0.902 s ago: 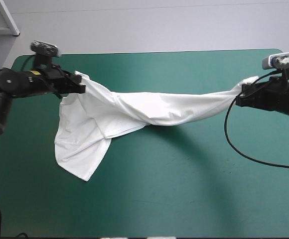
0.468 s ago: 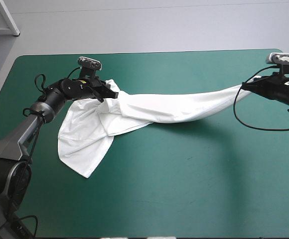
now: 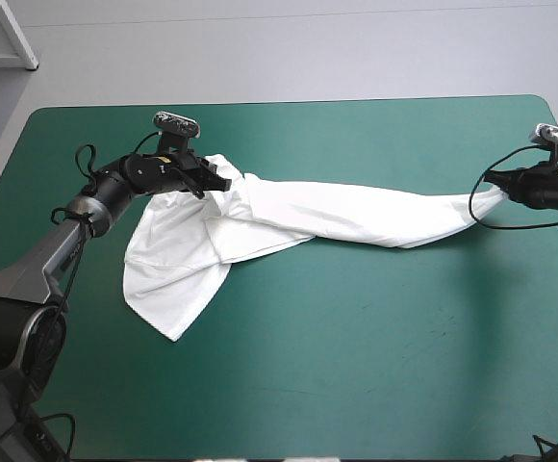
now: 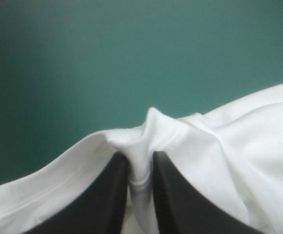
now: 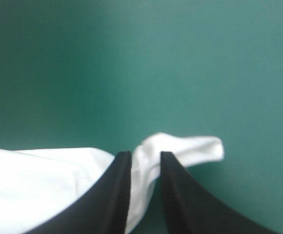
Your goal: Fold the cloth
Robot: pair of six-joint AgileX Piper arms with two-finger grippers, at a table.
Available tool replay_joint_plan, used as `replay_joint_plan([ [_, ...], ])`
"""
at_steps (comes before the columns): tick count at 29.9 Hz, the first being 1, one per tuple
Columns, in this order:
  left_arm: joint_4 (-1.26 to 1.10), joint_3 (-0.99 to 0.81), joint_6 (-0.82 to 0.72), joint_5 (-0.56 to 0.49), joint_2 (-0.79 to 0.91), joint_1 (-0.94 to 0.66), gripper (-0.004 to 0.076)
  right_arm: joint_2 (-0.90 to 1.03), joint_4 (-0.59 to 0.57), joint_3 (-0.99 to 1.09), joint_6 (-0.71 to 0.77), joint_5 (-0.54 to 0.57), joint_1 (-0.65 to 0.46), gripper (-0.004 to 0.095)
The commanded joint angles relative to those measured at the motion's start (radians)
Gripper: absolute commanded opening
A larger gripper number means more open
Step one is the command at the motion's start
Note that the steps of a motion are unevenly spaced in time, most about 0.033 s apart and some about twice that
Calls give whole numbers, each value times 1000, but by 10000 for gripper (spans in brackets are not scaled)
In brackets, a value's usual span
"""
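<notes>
The left gripper point(image 3: 223, 181) is almost closed on a hemmed edge of the T-shirt point(image 3: 337, 214). In its wrist view a ridge of white fabric stands up between the two black fingers point(image 4: 102, 195). The right gripper point(image 3: 498, 190) pinches the opposite end in the same way, with a small tongue of cloth coming out ahead of its fingertips.

The two grippers are well apart, the left one over the far-left part of the teal-green cover point(image 3: 356, 366) and the right one near the right edge. The T-shirt is therefore drawn into a long band between them across the far half of the table. I judge that this is done to pull the garment open, because a fold needs a shirt that is spread flat.

The band is twisted and rolled along its middle. It seems to lie on the cover or very close to it, though from the high view I cannot say this surely. On the near side of the left gripper a wide flap rests loose on the cover, its corner pointing toward the near-left. It is slack probably because only one point on that side is held. The folding itself is not yet begun.
</notes>
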State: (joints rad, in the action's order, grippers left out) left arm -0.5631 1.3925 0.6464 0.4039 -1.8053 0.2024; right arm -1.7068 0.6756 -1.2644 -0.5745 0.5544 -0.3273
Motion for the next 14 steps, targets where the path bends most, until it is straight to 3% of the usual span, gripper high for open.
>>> replay_joint_plan([
  [1,-23,34,-1,2,50,6,364,43,28,-44,-11,-33,-3,510],
  [3,-21,34,-1,30,70,6,452,55,26,-68,11,-32,-11,658],
  [4,-15,34,-1,35,83,6,456,61,24,-81,14,-30,-13,687],
  [9,86,34,-22,23,213,4,401,129,4,-170,48,14,-28,631],
  [14,207,34,-184,128,335,4,402,201,30,-230,48,152,-28,581],
])
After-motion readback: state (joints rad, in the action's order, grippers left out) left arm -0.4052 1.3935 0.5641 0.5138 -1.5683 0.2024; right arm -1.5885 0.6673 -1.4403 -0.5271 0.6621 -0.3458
